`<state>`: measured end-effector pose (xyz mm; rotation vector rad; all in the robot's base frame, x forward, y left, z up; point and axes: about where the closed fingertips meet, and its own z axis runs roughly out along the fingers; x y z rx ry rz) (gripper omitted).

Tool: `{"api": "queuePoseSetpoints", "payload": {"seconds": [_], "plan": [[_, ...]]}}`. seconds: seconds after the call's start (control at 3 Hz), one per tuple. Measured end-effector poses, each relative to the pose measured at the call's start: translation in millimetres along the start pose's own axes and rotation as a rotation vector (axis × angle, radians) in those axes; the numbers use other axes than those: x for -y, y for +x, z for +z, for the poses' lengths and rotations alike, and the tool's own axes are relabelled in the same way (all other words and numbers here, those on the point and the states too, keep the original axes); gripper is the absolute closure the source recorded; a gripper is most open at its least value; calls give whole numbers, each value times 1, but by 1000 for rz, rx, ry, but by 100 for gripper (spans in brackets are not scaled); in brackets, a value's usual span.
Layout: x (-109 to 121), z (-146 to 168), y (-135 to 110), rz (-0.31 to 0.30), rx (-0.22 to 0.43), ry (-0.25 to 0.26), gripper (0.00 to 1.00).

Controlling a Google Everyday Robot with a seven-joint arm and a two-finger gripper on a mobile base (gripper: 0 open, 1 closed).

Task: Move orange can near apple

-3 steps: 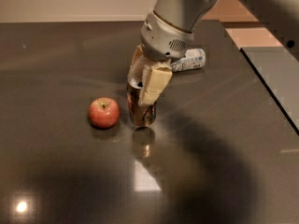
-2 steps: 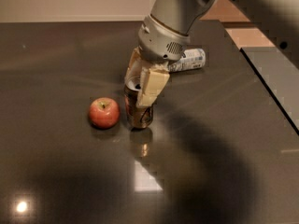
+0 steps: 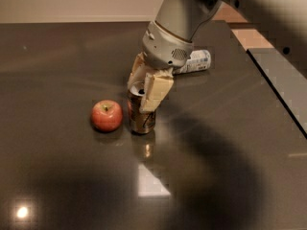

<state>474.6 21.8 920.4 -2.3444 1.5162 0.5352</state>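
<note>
One step left, we judge | we are opening the gripper (image 3: 140,97) around the orange can (image 3: 143,121), just beside the apple (image 3: 106,115), at its 3 o'clock | release under way

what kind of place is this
Probably a kitchen or break-room counter: a dark glossy countertop against a plain pale wall, with an apple, a plastic bottle lying on its side, and the claw releasing an orange can beside the apple.
</note>
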Motion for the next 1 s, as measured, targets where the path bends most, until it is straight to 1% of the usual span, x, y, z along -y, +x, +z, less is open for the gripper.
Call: {"api": "queuePoseSetpoints", "payload": {"seconds": [0.33, 0.67, 1.0], "plan": [[0, 4, 3, -7, 4, -5, 13], [3, 5, 1, -10, 6, 6, 0], [3, 5, 1, -10, 6, 6, 0]]}}
